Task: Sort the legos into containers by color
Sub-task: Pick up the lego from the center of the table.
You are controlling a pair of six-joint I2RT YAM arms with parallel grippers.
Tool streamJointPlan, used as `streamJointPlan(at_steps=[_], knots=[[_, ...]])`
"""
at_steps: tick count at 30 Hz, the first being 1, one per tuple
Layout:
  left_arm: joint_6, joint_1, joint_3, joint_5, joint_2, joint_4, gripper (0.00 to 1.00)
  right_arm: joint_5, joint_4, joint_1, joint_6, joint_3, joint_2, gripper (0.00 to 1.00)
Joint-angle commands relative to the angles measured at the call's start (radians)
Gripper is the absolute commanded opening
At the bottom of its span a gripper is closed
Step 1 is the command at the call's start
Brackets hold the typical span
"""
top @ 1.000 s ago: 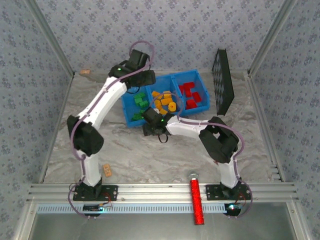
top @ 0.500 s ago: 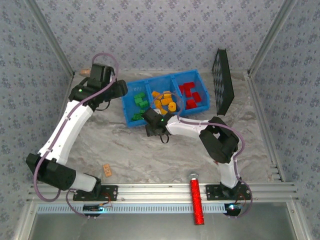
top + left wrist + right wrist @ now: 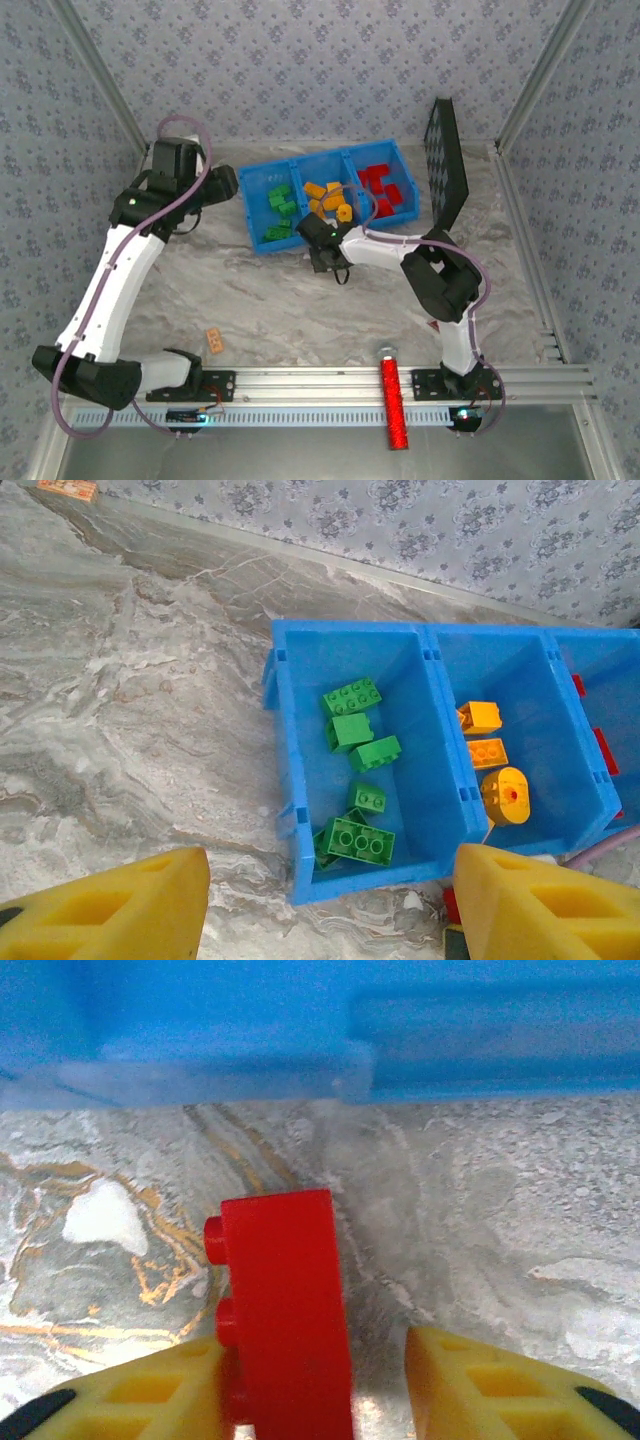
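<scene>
The blue tray (image 3: 249,205) holds green legos (image 3: 278,212) in its left container, orange-yellow ones (image 3: 328,198) in the middle and red ones (image 3: 385,190) on the right. My left gripper (image 3: 226,186) hovers left of the tray, open and holding nothing. In the left wrist view the left gripper (image 3: 330,872) looks down on the green bricks (image 3: 360,840) and the tray wall (image 3: 285,760). My right gripper (image 3: 322,258) is low on the table at the tray's near side. A red brick (image 3: 285,1300) stands between the fingers of the right gripper (image 3: 315,1362), its studs against the left finger (image 3: 150,1400), a gap to the right one.
A black studded board (image 3: 447,165) leans at the right, beside the tray. A small tan block (image 3: 214,340) lies on the table near the left base. A red glittery cylinder (image 3: 393,395) lies across the front rail. The tray's blue front wall (image 3: 300,1030) stands just ahead of the right fingers.
My left arm has swung left, off the tray's green container to beside it. My right gripper has shifted slightly right along the tray front, its fingers narrowing around the red brick.
</scene>
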Motion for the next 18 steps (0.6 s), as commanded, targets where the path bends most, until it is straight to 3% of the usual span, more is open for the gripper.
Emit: streamJointPlan(at_steps=[1, 7, 13, 18], knots=[[0.029, 0.005, -0.024, 0.028, -0.038, -0.041, 0.66, 0.004, -0.036, -0.014, -0.025, -0.001, 0.005, 0.35], [0.054, 0.008, -0.090, 0.060, -0.112, -0.103, 0.66, -0.065, -0.074, -0.065, -0.093, -0.009, -0.071, 0.23], [0.078, 0.008, -0.179, 0.126, -0.178, -0.196, 0.66, -0.098, -0.253, -0.132, -0.215, 0.054, -0.263, 0.22], [0.049, 0.008, -0.269, 0.165, -0.221, -0.216, 0.66, -0.129, -0.368, -0.229, -0.276, 0.226, -0.308, 0.22]])
